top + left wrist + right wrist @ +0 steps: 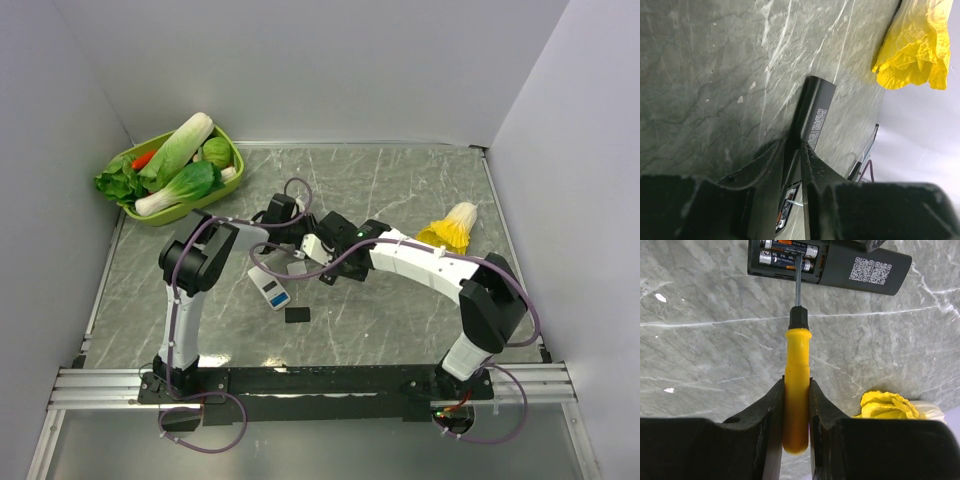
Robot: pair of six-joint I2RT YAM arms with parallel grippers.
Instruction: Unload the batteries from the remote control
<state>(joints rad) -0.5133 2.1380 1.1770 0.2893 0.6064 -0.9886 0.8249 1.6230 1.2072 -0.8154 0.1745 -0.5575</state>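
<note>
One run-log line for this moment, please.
left jaws: shut on black remote | right jaws: shut on yellow screwdriver | tip: in open compartment | batteries: two, not yet out

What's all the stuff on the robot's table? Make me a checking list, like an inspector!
Surface: grey marbled table.
Job's things: black remote, back open, two batteries inside.
Clutter: white remote, black cover plate, basket of vegetables, yellow cabbage.
Grippers: left gripper shut on the black remote; right gripper shut on a screwdriver, tip at the batteries.
Cables: purple cables along both arms.
Surroundings: plain grey walls.
</note>
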